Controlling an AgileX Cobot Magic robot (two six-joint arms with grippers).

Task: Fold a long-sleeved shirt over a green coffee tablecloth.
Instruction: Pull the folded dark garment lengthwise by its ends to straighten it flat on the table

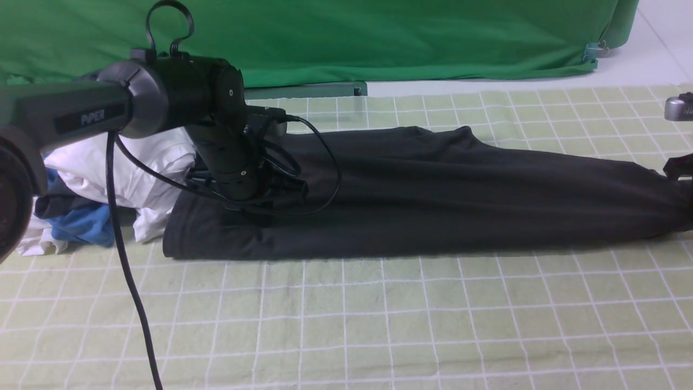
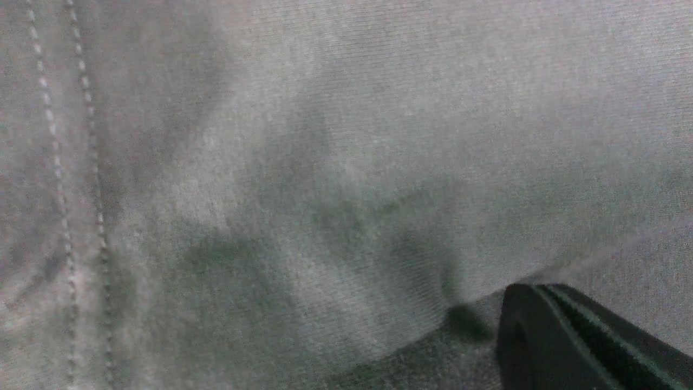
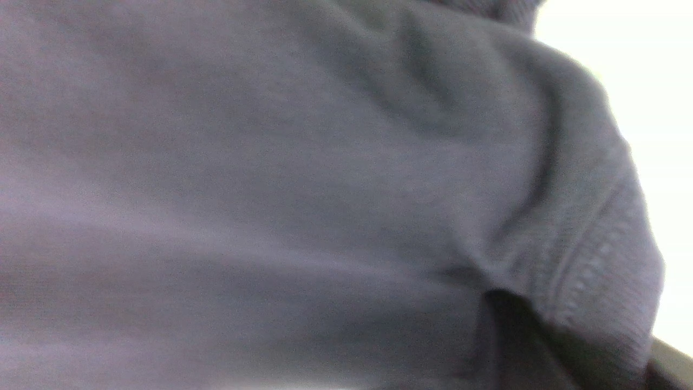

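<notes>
The shirt lay banded across the cloth. The left gripper clenched its left end — the right gripper, half out of view, seemingly pinched the bunched right end, to fold it over.

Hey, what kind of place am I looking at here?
Most likely a robot lab's cloth-folding test bench, not a home: a cabled robot arm reaches over a black shirt on a gridded tablecloth, a plain green backdrop hangs behind, and other clothes are piled beside it.
</notes>
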